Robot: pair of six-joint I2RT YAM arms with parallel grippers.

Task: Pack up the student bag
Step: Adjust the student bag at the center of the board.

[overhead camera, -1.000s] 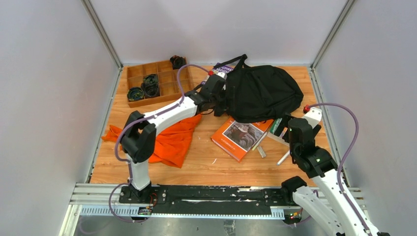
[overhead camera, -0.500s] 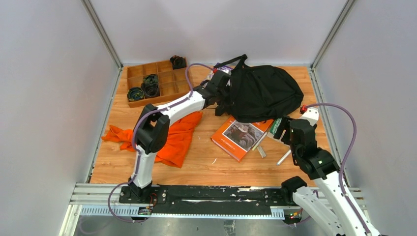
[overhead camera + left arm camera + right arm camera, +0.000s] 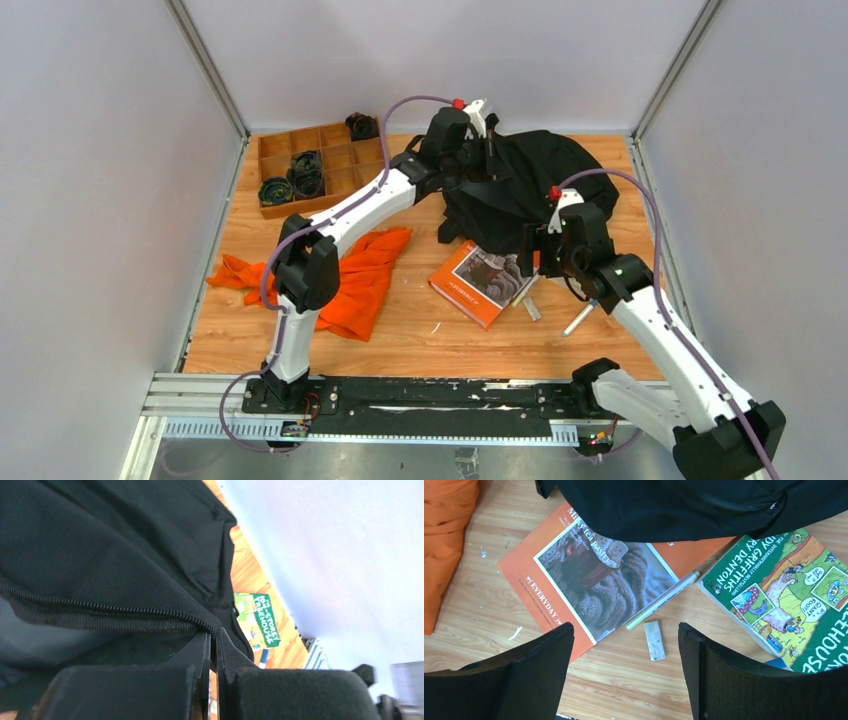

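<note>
Left gripper: fingers are pressed together with no gap. The zippered edge of the student bag is pinched at their tips. In the top view this gripper is seen at the bag's far left part, close to the far edge of the desk.

Student bag: it is heaped on the desk by the far edge, right of centre. Its near edge is draped over the far ends of two books.

Right gripper: jaws are spread wide and nothing is held. It is hung above the desk just near of the bag.

Seen below the right gripper:
- an orange-covered book, flat
- a pale pen, lying at that book's right corner
- a small pale block, just beside the pen
- a green illustrated book, to the right

An orange cloth is crumpled toward the left edge. A wooden compartment tray is set in the far left corner, with black items in several compartments.
</note>
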